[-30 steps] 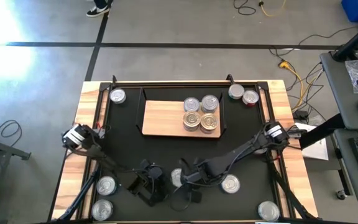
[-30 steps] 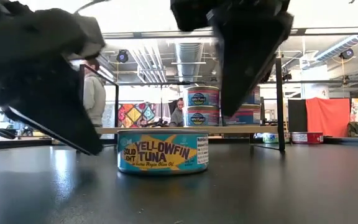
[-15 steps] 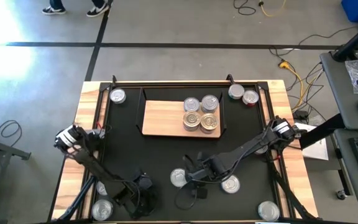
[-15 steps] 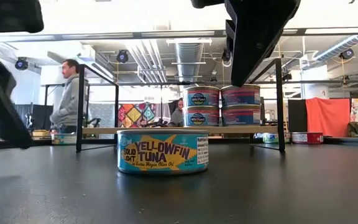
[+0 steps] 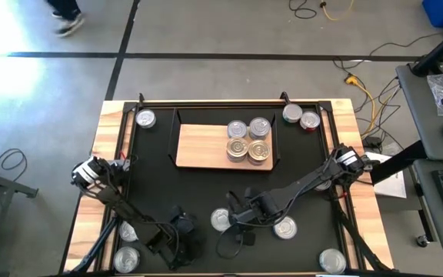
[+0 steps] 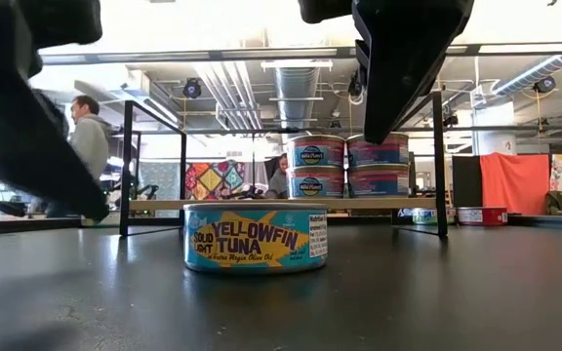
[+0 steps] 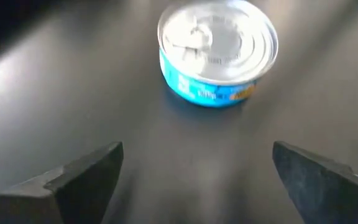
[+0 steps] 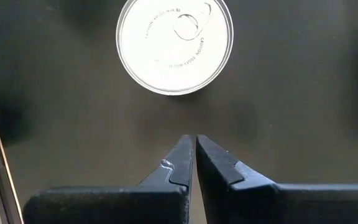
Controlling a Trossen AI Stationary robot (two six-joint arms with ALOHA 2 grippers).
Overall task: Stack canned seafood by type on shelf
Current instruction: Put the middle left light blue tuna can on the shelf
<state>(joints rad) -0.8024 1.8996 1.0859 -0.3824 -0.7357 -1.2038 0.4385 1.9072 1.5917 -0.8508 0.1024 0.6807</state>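
- At least six cans (image 5: 248,140) sit on the shelf (image 5: 198,145), grouped toward its right end; the low view shows the front ones as two stacks, two high each.
- Seven more cans show loose on the black mat (image 5: 206,196) in the high view: one at the far left corner (image 5: 145,118), a silver one (image 5: 292,114) and a red-sided one (image 5: 310,121) touching at the far right, a can (image 5: 221,219) near the middle front, one (image 5: 285,227) just right of it, one at the near right (image 5: 331,260), one at the near left (image 5: 126,259).
- An eighth can (image 5: 128,231) is partly hidden under the left arm.
- The middle-front can reads "Yellowfin Tuna" (image 6: 255,237) in the low view, teal with a yellow label.
- Left pincer (image 5: 177,240) hangs over the near left of the bench, its fingers (image 7: 79,180) spread wide and holding nothing; a teal-sided can (image 7: 217,51) lies ahead of it, apart from both fingers.
- Right pincer (image 5: 234,218) hovers just right of the tuna can, fingers (image 8: 179,163) pressed together and empty; a silver can top (image 8: 174,45) lies just past the tips, not touching.
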